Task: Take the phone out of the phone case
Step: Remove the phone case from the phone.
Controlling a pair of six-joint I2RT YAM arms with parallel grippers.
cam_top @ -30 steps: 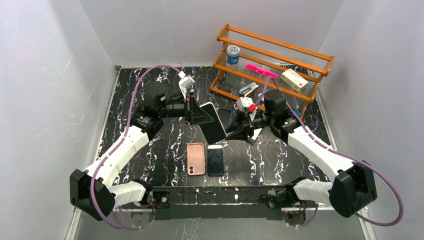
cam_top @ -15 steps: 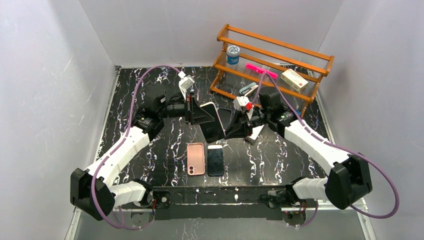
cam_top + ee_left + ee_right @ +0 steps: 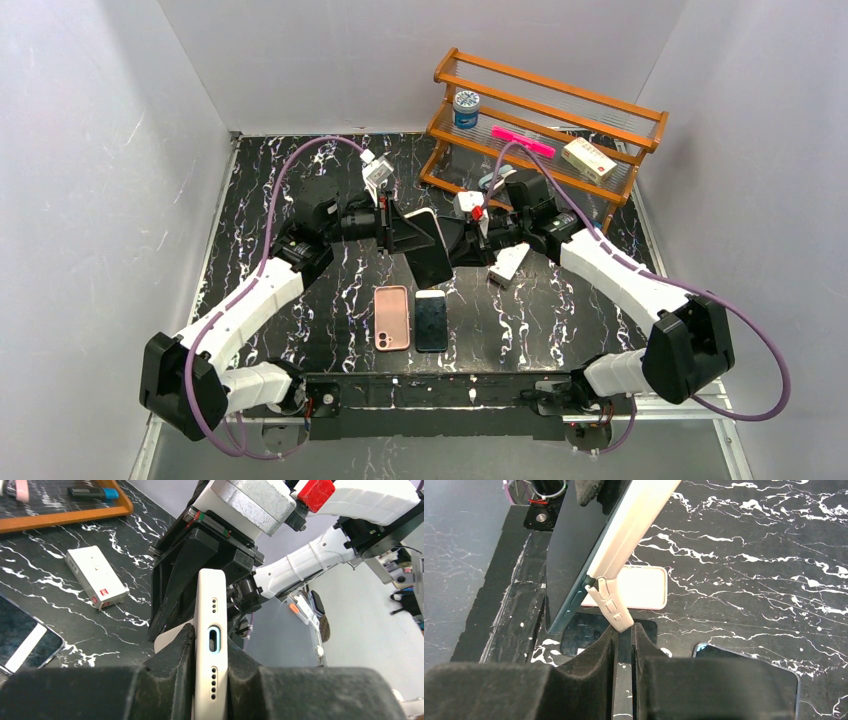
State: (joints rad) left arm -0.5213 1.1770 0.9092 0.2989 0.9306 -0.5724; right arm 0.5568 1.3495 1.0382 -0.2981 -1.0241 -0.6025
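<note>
Two robot arms are working a phone free of its cover. The left gripper (image 3: 212, 647) is clamping the bottom end of the cream phone case (image 3: 636, 522) and holding it on edge in the air above the black marbled surface (image 3: 540, 320), between the two arms. The dark phone (image 3: 574, 550) is sitting inside the case, but along one long side the case's lip, the stretch with the button covers, is curling away from the handset. The right gripper (image 3: 624, 630) is pinching that loosened lip, its fingers pressed nearly together. The case is looking soft and rubbery, likely to bend and stretch where pulled. The phone is looking rigid, smooth-sided and glass-fronted, so probably slippery and breakable if dropped. The freed lip is offering the sensible place to pull, with the cased end braced.
</note>
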